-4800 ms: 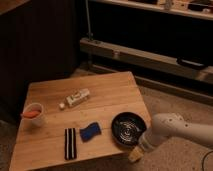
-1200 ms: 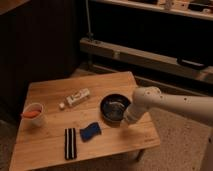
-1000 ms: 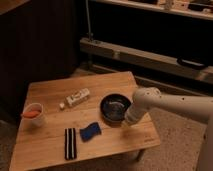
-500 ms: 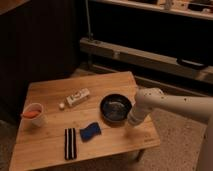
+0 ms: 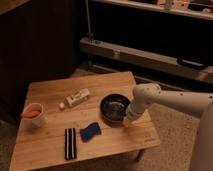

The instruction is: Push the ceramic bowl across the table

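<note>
The ceramic bowl (image 5: 115,107) is wide, black and glossy, with pale ring marks inside. It sits on the light wooden table (image 5: 55,145), right of centre. My gripper (image 5: 128,119) is at the end of the white arm (image 5: 165,100) that reaches in from the right. It is low over the table, at the bowl's right front rim, touching or nearly touching it.
A small white cup with orange contents (image 5: 34,114) stands at the table's left edge. A pale tube (image 5: 77,97) lies near the centre back. A blue sponge (image 5: 90,132) and a black striped bar (image 5: 70,143) lie at the front. Dark shelving stands behind.
Since the earliest frame the bowl has slid from the front right corner toward the table's centre, with the gripper following it. In the last second little has moved.
</note>
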### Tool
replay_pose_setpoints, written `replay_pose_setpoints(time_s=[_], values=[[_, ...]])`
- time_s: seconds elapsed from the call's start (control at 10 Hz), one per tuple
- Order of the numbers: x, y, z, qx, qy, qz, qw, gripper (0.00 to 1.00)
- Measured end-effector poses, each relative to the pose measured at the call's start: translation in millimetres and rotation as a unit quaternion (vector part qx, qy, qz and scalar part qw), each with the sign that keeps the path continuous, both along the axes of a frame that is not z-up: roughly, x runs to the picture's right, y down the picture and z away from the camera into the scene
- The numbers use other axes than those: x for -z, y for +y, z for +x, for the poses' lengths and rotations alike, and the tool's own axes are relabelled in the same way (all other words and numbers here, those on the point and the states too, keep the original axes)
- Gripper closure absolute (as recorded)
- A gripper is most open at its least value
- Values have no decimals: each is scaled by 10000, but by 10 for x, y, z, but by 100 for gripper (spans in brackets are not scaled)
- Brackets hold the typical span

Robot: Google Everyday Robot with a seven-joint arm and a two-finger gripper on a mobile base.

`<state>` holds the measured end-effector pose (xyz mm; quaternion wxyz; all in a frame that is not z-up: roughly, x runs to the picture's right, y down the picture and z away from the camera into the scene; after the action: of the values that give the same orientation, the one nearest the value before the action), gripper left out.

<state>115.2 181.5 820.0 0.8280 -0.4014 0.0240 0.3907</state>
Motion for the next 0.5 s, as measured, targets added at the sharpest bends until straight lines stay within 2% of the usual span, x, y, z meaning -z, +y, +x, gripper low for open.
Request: replay_pose_setpoints(time_s=[0.2,0.5], values=[[-123,-128,-173,7,-105,41,9999,100],[-212,-258,-211,-8,-131,73,9999,100]])
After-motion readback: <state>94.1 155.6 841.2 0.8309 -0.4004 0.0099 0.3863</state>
